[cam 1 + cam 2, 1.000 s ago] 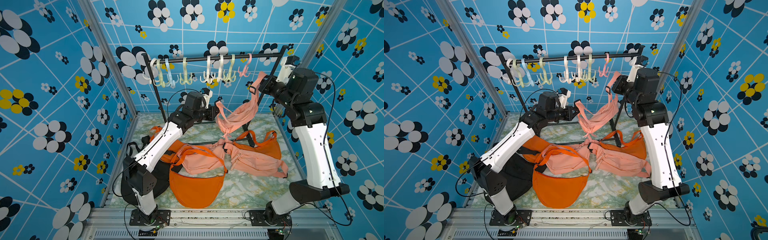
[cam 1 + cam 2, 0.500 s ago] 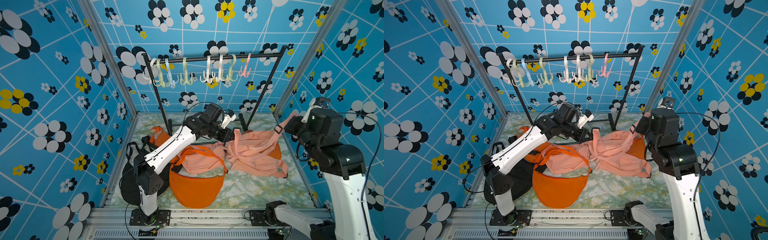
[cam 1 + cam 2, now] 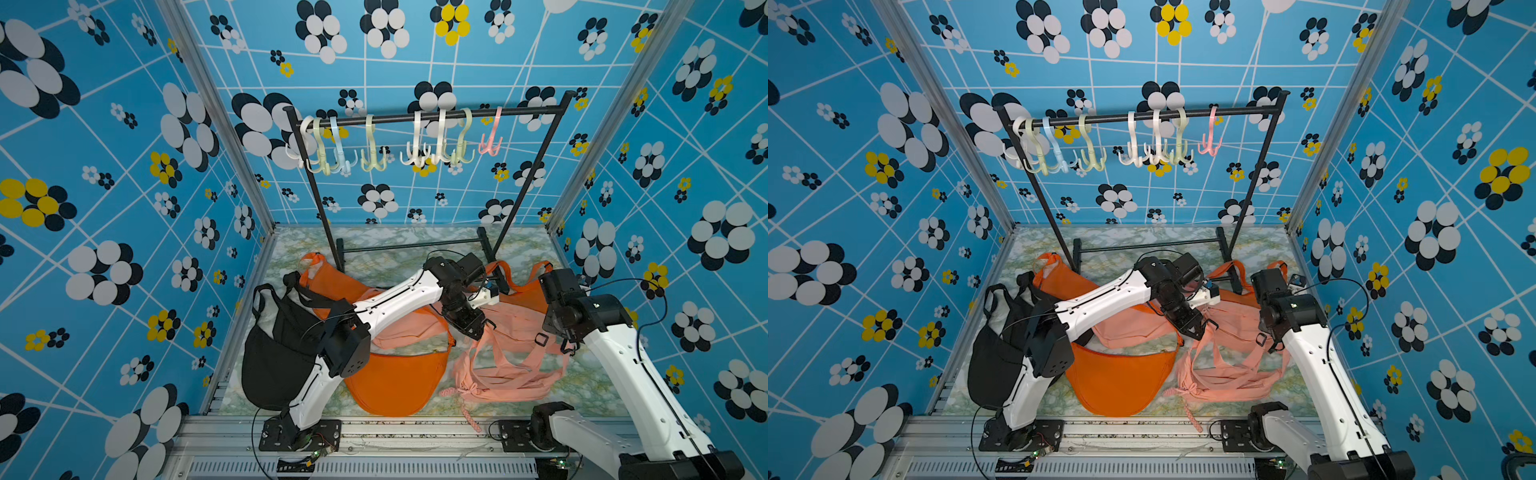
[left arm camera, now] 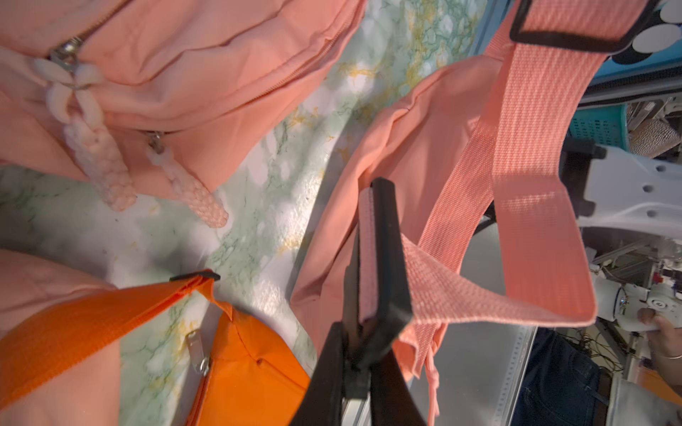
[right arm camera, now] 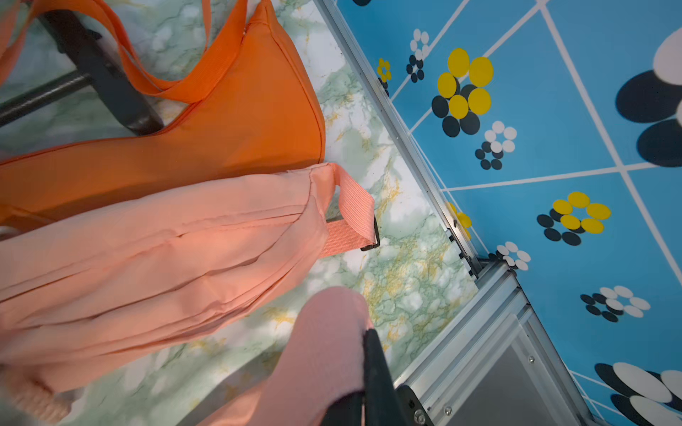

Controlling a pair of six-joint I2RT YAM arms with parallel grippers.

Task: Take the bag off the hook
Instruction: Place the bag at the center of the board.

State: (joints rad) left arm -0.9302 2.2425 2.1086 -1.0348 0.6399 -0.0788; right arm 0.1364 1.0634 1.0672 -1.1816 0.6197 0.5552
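Left arm (image 3: 399, 299): stretched low and forward, wrist bent steeply downward; left gripper (image 4: 371, 199) jaws pressed together on peach strap (image 4: 516, 147). Right arm (image 3: 631, 374): elbow raised, forearm reaching forward and down; right gripper (image 5: 367, 337) pointing downward, jaws fully closed.

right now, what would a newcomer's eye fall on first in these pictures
The loud blue flower-print walls come first, then the black rack at the back, its pastel hooks all bare. Below it, orange bags, a black bag and several peach bags lie heaped on the marbled floor, with the left gripper shut on one peach bag's strap.
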